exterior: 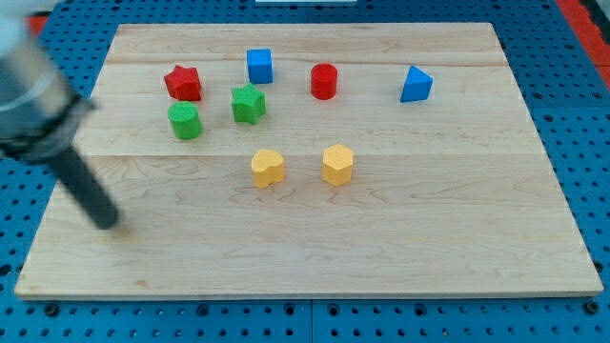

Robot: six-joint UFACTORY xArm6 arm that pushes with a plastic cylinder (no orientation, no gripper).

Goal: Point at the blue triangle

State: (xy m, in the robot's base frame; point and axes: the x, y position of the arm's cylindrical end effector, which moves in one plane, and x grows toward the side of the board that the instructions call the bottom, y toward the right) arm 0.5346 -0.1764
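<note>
- So the blue triangle (pixel 416 85) was sitting toward the view's top right of the bench (pixel 448 210), well apart from everything else; nearest neighbour was the red cylinder (pixel 324 81) off to the triangle's left.
- My tip (pixel 107 223) was way over on the far side from the triangle, down and to its left, not touching any block.
- No jaws on this rig at all, just a plain rod, so nothing to call apart or together.
- Handling guess: the triangle looked like a small rigid block, probably light, and I'd bet it slides easily on that smooth wood (a nudge would likely spin it, given the wedge shape). No taking hold anyway; pointing only means stopping the tip just beside it.
- Further left of the triangle: blue cube (pixel 259 66), red star (pixel 182 83), green star (pixel 248 103), green cylinder (pixel 185 121), and two yellow blocks (pixel 268 167) (pixel 337 164) below.
- Containers: none visible, nothing held in anything.
</note>
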